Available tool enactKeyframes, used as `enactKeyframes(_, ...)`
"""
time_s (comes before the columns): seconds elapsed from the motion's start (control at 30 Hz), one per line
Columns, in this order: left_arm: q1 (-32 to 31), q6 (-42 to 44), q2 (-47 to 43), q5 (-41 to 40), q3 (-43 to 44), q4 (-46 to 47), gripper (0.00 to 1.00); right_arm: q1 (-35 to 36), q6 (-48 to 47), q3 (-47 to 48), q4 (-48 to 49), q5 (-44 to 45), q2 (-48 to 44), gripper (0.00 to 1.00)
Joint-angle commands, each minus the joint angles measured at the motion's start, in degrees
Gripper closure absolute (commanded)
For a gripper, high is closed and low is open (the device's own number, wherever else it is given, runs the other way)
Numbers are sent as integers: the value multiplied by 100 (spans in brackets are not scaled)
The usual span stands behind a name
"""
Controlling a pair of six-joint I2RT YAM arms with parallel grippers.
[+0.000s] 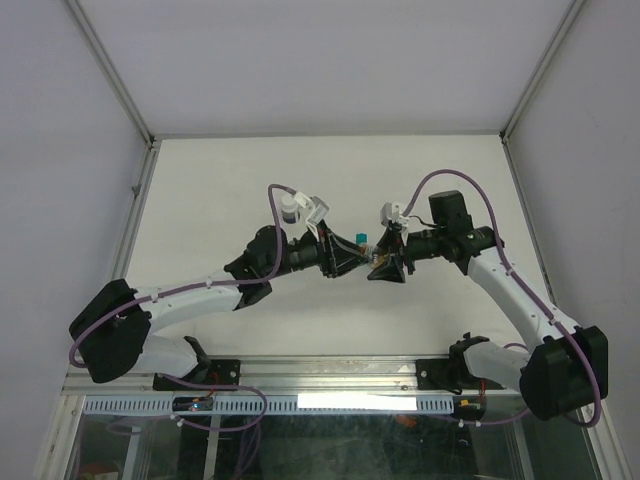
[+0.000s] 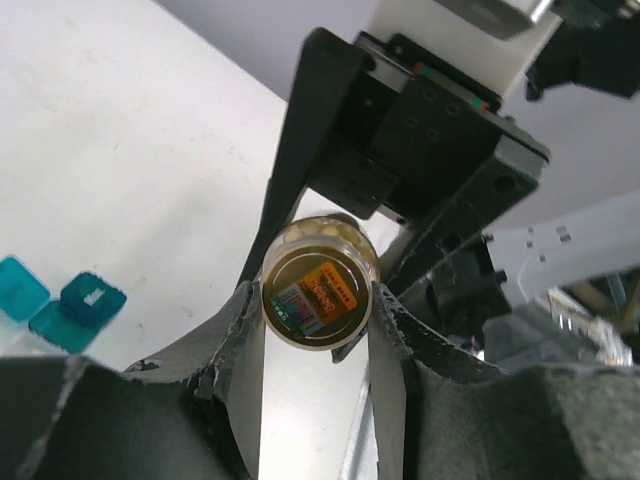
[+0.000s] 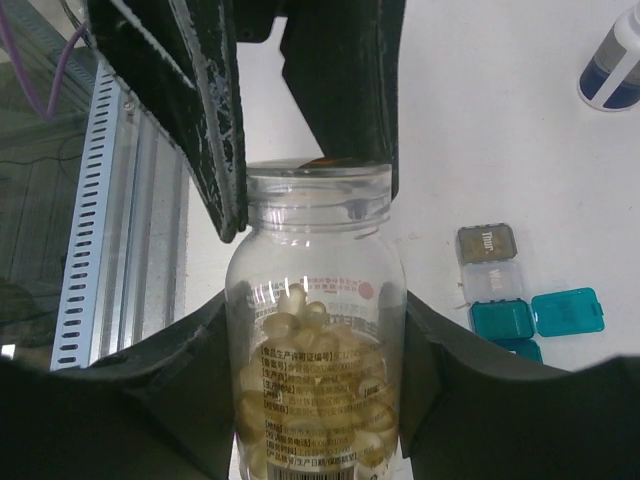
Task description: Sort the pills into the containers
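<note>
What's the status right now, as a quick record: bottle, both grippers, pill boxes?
pill bottle: clear, pale pills inside, held between both arms
right gripper: shut on the bottle's body
left gripper: shut on its neck end
grey box: on the table
teal box: same row, a teal lid flipped open beside it

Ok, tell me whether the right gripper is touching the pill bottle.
Touching. In the right wrist view, the right gripper presses its two fingers against both sides of the pill bottle, with no gap visible.
</note>
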Motion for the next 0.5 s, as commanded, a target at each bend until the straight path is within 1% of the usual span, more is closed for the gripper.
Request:
enactKeyframes(0.0, -644, -1392, -430, -2581, -179, 86, 100, -9, -11, 252, 249, 141, 65, 100)
enactKeyframes(0.1, -791, -1751, -352, -3181, -236, 151, 100, -6, -1, 257, 262, 188, 89, 100)
enactKeyframes(0.17, -865, -1940, -301, -3383, -236, 243, 100, -11, 8, 249, 272, 196, 88, 100)
enactKeyframes(0.3, -919, -2238, -268, -3217, -423, 861, 100, -35, 26, 252, 260, 103, 85, 100)
enactKeyframes(0.33, -915, -2274, -322, -3167, -506, 1024, 80, -51, 21, 255, 246, 62, 76, 100)
enactKeyframes(0.4, -912, -2185, -474, -3010, -724, 1395, 47, -92, 2, 257, 218, -19, 34, 100)
enactKeyframes(0.43, -912, -2138, -584, -2954, -871, 1597, 31, -106, -30, 264, 190, -66, 21, 100)
enactKeyframes(0.47, -911, -2074, -726, -2889, -1004, 1757, 17, -123, -73, 264, 162, -126, -2, 100)
